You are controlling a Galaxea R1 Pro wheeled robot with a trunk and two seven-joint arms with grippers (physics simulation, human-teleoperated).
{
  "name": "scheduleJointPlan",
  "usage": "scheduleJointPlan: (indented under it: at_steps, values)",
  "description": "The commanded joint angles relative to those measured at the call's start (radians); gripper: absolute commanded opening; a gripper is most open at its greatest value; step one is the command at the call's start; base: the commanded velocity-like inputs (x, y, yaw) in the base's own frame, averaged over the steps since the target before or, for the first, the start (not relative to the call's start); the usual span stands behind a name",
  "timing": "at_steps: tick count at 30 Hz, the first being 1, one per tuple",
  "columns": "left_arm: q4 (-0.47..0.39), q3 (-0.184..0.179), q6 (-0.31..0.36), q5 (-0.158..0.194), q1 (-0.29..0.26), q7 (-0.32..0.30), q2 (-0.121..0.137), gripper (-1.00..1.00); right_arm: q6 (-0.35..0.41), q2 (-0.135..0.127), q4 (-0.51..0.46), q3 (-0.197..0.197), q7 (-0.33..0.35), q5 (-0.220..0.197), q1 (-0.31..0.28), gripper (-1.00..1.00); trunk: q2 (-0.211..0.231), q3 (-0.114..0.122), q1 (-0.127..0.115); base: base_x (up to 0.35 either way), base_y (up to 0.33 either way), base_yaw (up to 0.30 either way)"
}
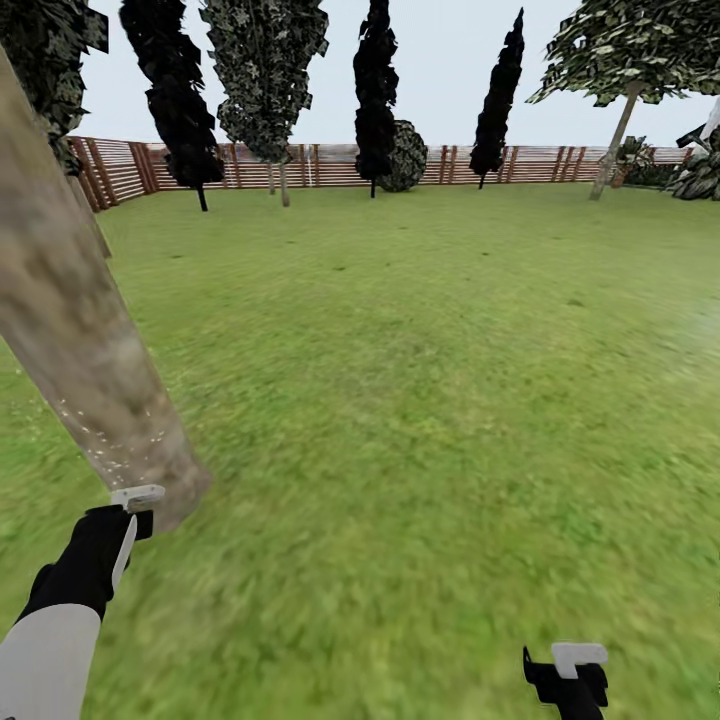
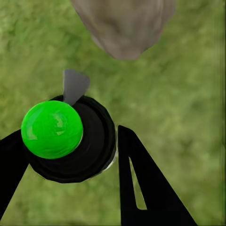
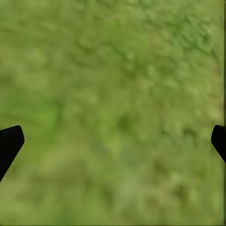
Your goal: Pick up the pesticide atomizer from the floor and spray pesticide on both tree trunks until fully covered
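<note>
Left tool point(image 2: 70, 160) clamped around atomizer point(image 2: 68, 139), nozzle near tree trunk point(image 1: 75, 330) base; specks low only. Suggest sweeping spray slowly upward. Right tool point(image 3: 113, 141) spread wide, idle over lawn point(image 1: 430, 400).

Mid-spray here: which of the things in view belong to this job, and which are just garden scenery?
Part of the job:
- tree trunk, white specks low down
- atomizer, green-topped, held in the left gripper
- right gripper, open over bare grass

Just scenery:
- wooden fence
- dark thin trees
- round bush
- lawn
</note>
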Motion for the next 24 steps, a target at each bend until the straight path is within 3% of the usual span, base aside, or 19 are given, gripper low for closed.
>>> scheduleJointPlan:
  at_steps: [1, 9, 19, 24]
  values:
    - [-0.001, 0.001, 0.006, -0.003, -0.001, 0.0, 0.0, -1.0, -0.003, 0.0, 0.002, -0.005, -0.005, 0.01, -0.001, 1.0, 0.0, -0.001, 0.0, 0.169, -0.251, 0.001]
    - [-0.002, 0.001, 0.005, -0.003, -0.001, 0.0, 0.0, -1.0, -0.003, 0.0, 0.003, -0.005, -0.004, 0.01, -0.001, 1.0, 0.0, -0.001, 0.0, 0.169, -0.251, 0.03]
    - [-0.001, 0.008, 0.005, -0.006, -0.001, 0.0, 0.012, -1.0, -0.004, 0.0, 0.003, -0.005, -0.004, 0.011, -0.001, 1.0, 0.0, -0.001, 0.0, 0.169, -0.251, 0.267]
    - [-0.001, 0.007, 0.005, -0.002, -0.001, 0.0, 0.003, -1.0, -0.004, 0.0, 0.002, -0.005, -0.004, 0.011, -0.001, 1.0, 0.0, -0.001, 0.0, 0.169, -0.251, 0.276]
